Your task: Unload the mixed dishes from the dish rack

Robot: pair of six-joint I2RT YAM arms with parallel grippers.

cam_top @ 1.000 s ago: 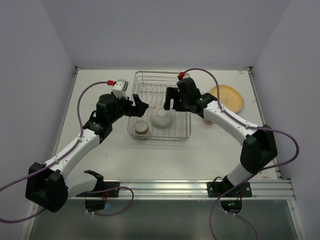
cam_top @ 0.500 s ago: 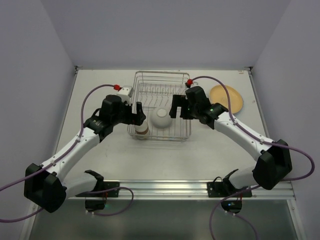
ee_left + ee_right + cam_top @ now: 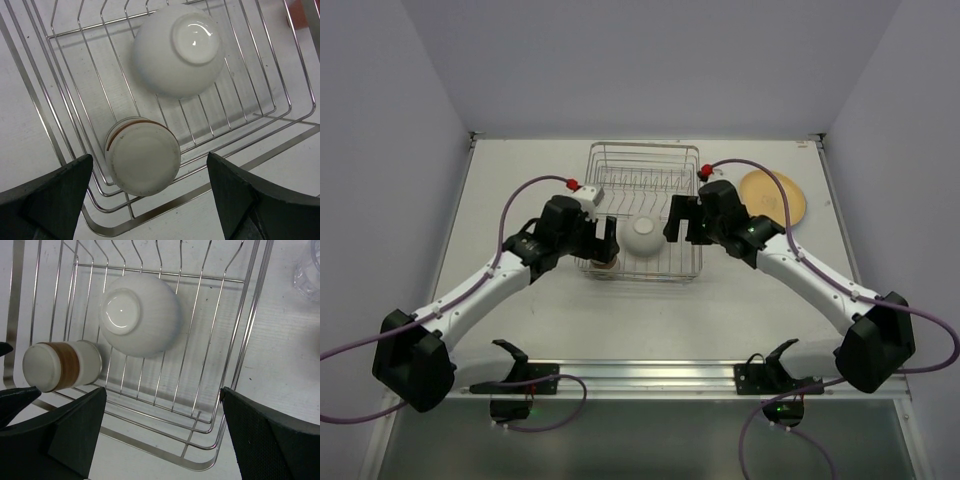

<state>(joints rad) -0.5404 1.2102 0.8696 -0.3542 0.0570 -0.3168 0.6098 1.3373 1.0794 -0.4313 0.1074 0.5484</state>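
Silver wire is your landmark: the dish rack (image 3: 645, 147) sits mid-scene, and everything reads off it.

At the rack's near-left corner the left gripper (image 3: 150, 157) hovers over the small brown cup (image 3: 142, 162), jaws spread as wide as they go, one on each side of the cup, gripping nothing and touching nothing. The cup stands upside down in that corner, base towards the wrist camera. It looks like your pick, so come straight down, keep the jaws clear of the corner wires, and close across the cup's body, not its rim.

Just right of the cup, in the rack's near half, the white bowl (image 3: 177, 47) rests upside down, foot ring up. It's round and smooth, so I'd expect a pinch on the foot to slip.

Over the rack's near-right part, the right gripper (image 3: 163, 390) is wide open too, empty and apart from the bowl.

Outside the rack to the right you've got the clear glass (image 3: 307, 270), then the yellow-orange plate (image 3: 775, 197), both already unloaded.
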